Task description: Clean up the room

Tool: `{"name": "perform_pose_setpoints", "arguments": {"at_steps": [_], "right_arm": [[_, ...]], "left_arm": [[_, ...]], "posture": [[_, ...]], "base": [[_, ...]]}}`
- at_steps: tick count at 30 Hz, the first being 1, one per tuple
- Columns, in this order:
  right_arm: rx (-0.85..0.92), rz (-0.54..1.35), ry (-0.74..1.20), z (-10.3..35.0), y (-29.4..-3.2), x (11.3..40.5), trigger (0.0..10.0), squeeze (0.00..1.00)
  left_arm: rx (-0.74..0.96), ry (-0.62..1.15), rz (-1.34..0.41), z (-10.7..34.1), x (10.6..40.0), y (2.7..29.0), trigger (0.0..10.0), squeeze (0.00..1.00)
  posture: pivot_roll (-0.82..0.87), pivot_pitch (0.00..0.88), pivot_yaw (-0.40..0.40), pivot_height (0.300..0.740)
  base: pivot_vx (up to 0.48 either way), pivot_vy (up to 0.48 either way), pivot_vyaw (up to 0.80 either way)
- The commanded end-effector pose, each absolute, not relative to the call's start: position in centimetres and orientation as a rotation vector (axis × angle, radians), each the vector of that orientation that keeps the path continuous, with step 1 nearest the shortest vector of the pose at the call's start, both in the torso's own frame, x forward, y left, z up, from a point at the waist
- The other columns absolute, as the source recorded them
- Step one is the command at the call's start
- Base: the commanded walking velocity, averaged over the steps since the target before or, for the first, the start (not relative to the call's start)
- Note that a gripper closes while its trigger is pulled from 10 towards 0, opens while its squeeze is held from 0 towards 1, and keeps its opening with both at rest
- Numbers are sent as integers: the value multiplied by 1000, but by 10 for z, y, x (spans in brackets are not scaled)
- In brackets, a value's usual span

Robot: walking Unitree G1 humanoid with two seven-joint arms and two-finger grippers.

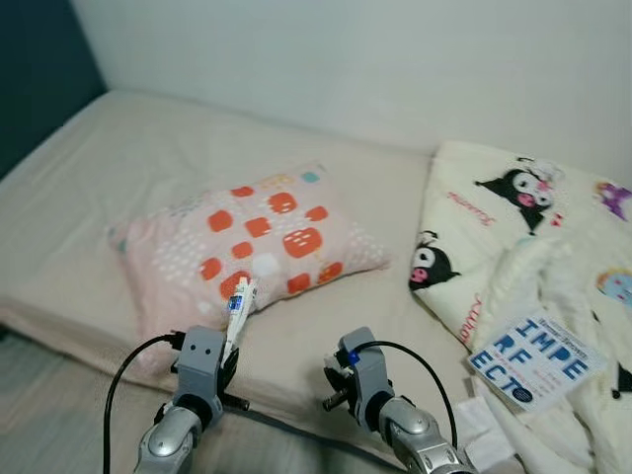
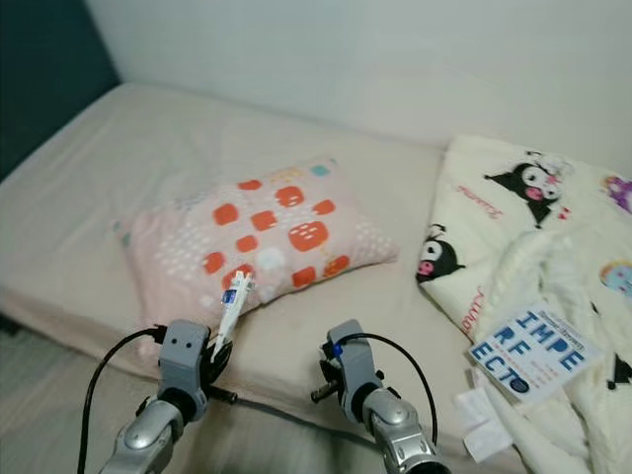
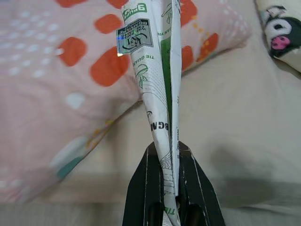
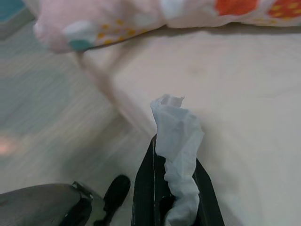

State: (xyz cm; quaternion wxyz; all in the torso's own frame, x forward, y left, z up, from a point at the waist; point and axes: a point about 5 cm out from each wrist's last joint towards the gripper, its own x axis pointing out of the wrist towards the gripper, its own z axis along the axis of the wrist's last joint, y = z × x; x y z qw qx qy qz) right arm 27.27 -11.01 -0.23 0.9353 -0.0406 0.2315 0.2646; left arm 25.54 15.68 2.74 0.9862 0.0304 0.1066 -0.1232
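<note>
Over the bed edge (image 1: 296, 390), left gripper (image 3: 170, 162) pinches a packet (image 3: 157, 84), right gripper (image 4: 175, 155) a tissue (image 4: 178, 141).

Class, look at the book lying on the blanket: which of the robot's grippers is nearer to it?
Right. The right gripper, holding a tissue, sits nearer the book on the blanket. The left gripper, holding a wrapper, is beyond it by the pillow.

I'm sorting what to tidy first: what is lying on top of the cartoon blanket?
A book with large blue letters lies flat on the blanket, near its front edge. White paper scraps sit by the same edge. Whatever lies beneath the blanket's folds is covered.
</note>
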Motion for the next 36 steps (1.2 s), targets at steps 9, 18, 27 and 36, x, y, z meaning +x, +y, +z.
{"name": "perform_pose_setpoints", "arguments": {"at_steps": [9, 18, 27, 36], "right_arm": [[-145, 405, 620, -30, -135, 257, 10000, 0], [-5, 103, 903, -69, -170, 213, 10000, 0], [-69, 58, 1044, -89, -184, 176, 10000, 0], [-71, 0, 1103, -95, -203, 155, 10000, 0]], "left_arm": [[-2, 443, 18, -19, 239, 209, 10000, 0], [-93, 850, 269, -75, 171, 240, 10000, 0], [-92, 951, 258, -89, 151, 226, 10000, 0], [10, 1048, 229, -100, 104, 245, 10000, 0]], "posture": [[22, 62, -73, 740], [44, 51, -77, 740], [35, 48, -72, 740], [12, 52, -62, 740]], "base": [[0, 0, 676], [0, 0, 681], [0, 0, 683], [0, 0, 681]]}}
